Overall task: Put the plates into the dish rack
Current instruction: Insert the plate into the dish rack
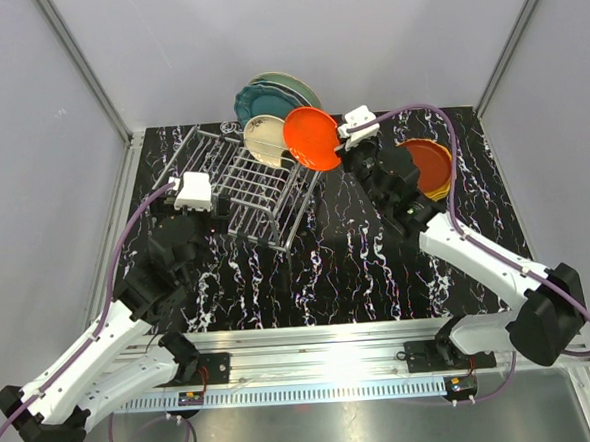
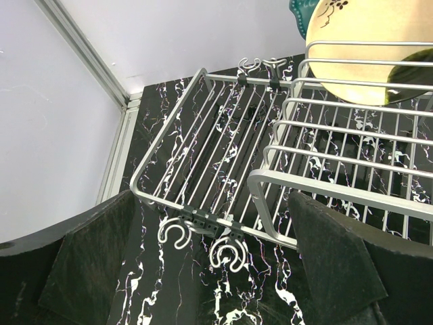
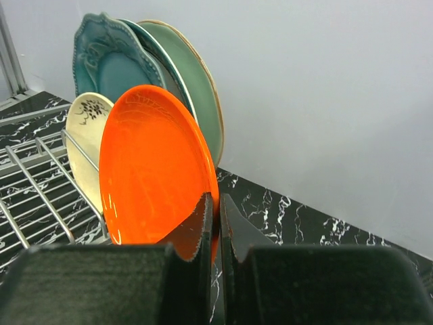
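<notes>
The red-orange plate [image 3: 152,169] stood on edge at the right end of the dish rack [image 1: 253,183], and my right gripper [image 3: 215,223] was pinched shut on its near rim, one finger on each face. The plate leaned slightly back toward the cream plate [image 3: 84,149] just behind it. Beyond that stood the dark teal plate [image 3: 111,64] and the mint green plate [image 3: 196,95], close to the back wall. To the plate's right the black marbled table [image 1: 357,257] lay bare as far as a stack of orange plates [image 1: 430,165], giving that arm room to the side.

The held plate was glossy and plain, with faint relief near its upper rim. Its bottom edge was hidden behind my fingers, so I could not tell whether it sat in a slot.

My left gripper [image 2: 213,203] hung spread wide and held nothing, at the rack's near left corner. My right arm covered part of the stack.
</notes>
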Controlling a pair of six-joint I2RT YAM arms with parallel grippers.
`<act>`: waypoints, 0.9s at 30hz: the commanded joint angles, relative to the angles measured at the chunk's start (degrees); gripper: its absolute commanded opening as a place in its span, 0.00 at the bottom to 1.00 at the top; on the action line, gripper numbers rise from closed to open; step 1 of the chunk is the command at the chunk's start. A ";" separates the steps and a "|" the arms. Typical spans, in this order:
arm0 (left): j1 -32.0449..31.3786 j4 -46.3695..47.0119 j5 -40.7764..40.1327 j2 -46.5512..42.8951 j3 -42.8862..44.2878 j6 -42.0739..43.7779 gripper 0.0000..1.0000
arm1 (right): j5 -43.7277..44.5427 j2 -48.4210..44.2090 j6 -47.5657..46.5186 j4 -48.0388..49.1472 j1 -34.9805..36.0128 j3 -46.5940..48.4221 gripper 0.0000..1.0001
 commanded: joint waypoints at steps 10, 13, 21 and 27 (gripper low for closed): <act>0.29 2.27 -0.42 -1.14 0.02 -0.19 0.99 | -3.02 4.01 -5.27 7.37 2.36 2.33 0.00; 0.29 2.27 -0.33 -1.23 0.11 -0.10 0.99 | -2.49 4.36 -5.97 7.90 2.45 2.69 0.00; 0.29 2.27 -0.15 -1.14 0.03 -0.19 0.99 | 0.84 3.48 -7.29 6.93 2.45 6.02 0.00; 0.29 2.18 -0.24 -1.23 0.11 -0.19 0.99 | 1.73 3.30 -8.79 6.58 2.54 6.56 0.00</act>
